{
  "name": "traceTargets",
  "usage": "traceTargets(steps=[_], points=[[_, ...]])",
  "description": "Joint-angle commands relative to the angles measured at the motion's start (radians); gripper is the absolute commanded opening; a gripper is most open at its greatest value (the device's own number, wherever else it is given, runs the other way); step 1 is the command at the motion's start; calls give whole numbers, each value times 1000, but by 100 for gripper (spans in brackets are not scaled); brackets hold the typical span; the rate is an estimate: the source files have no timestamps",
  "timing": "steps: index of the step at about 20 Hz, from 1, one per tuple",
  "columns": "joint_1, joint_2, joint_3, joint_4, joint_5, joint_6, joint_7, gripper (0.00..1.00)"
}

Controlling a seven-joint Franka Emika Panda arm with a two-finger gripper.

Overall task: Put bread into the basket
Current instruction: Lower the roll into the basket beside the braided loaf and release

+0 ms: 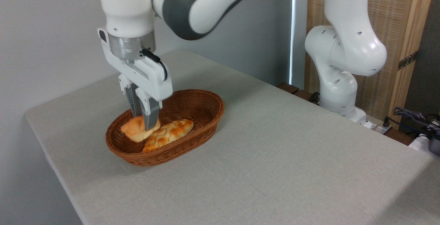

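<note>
Hand [146,123] pointing straight down, fingers [150,118] pinched on the bread [135,130], already low inside the basket [206,106] at its left end. Snug against the braided loaf [168,134], probably since that hogs the middle. Plain worktop [275,149] all round.

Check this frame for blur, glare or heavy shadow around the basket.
Fixed camera: sharp, but with slight motion blur on the claw; soft, even light; only a faint shadow beside the oval brown wicker basket on the grey table; a bright strip of light at the back wall, with no glare on the breads.
</note>
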Motion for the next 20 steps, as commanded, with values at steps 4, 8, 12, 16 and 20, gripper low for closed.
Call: traceTargets(steps=[4, 8, 12, 16, 20], points=[[5, 5, -88, -12, -8, -31, -55, 94], [4, 16, -111, -10, -8, 20, -47, 100], [4, 17, -117, -10, -8, 29, -47, 100], [7, 12, -114, -6, -8, 27, -49, 100], [33, -4, -70, 80, -8, -67, -43, 100]])
